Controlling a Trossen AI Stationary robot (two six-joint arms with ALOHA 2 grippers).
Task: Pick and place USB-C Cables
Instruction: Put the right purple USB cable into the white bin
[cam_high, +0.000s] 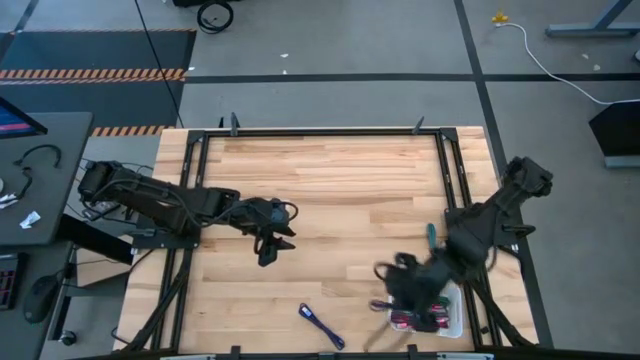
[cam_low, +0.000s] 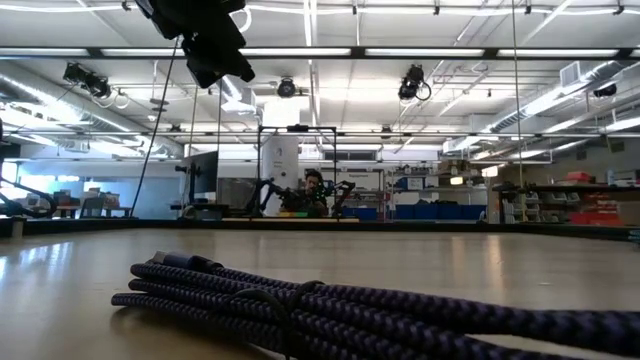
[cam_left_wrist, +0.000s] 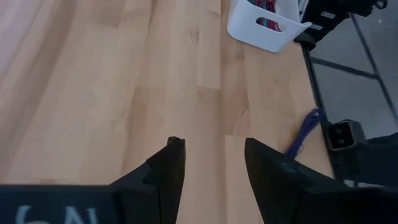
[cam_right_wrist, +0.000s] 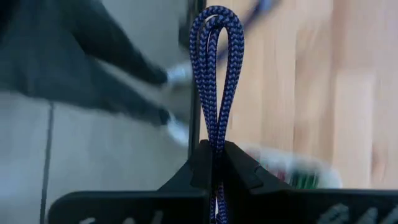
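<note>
My right gripper (cam_right_wrist: 216, 163) is shut on a blue braided USB-C cable bundle (cam_right_wrist: 216, 68). In the high view it hangs near the table's right near corner (cam_high: 402, 287), beside a white bin (cam_high: 452, 318). That bin holds magenta and other cables (cam_high: 405, 322). A second blue cable (cam_high: 321, 326) lies flat on the wood by the near edge and fills the low view's foreground (cam_low: 350, 312). A teal cable (cam_high: 432, 236) lies beside the right arm. My left gripper (cam_left_wrist: 214, 163) is open above bare wood at mid table (cam_high: 270, 246). My right gripper pinches the blue braided bundle between its two fingers. The folded loop end (cam_right_wrist: 216, 134) sticks out past the fingertips (cam_right_wrist: 239, 168), and the strands run along the fingers. The bundle's other end is hidden behind the gripper. It looks lifted clear of the table.
Black frame rails (cam_high: 452, 180) run along the table's sides and far edge. The white bin (cam_left_wrist: 264, 25) also shows in the left wrist view, with the loose blue cable (cam_left_wrist: 305, 134) and a small black camera block (cam_left_wrist: 342, 134) by the near rail. Bare wood lies between the arms.
</note>
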